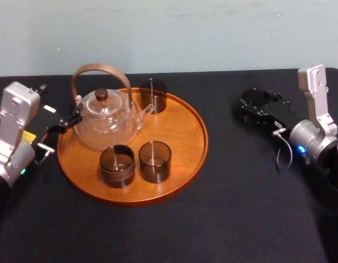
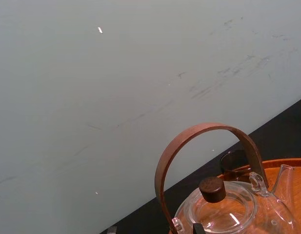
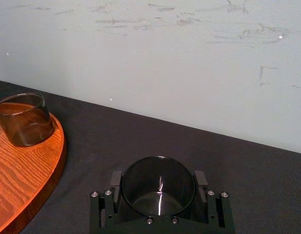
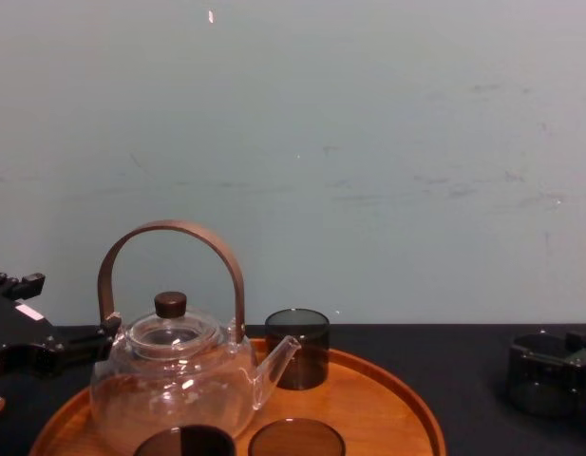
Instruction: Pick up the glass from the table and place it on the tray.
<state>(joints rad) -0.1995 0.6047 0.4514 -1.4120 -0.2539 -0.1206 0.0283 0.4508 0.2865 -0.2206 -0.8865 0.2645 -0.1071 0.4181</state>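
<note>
Plainly, we see the table (image 1: pixel 240 208) carrying the tray (image 1: pixel 185 137), which holds the teapot (image 1: pixel 106 123) and three other glasses (image 1: pixel 154 161). Well to the tray's right, the right gripper (image 1: pixel 256 107) has its fingers (image 3: pixel 201 178) pressed against both sides of the glass (image 3: pixel 158 190), upright between them and off the tray. We cannot tell whether its base touches the table. The left gripper (image 1: pixel 70 121) sits at the tray's left rim beside the teapot; it is open. In the chest view the tray's near edge is cut off.
</note>
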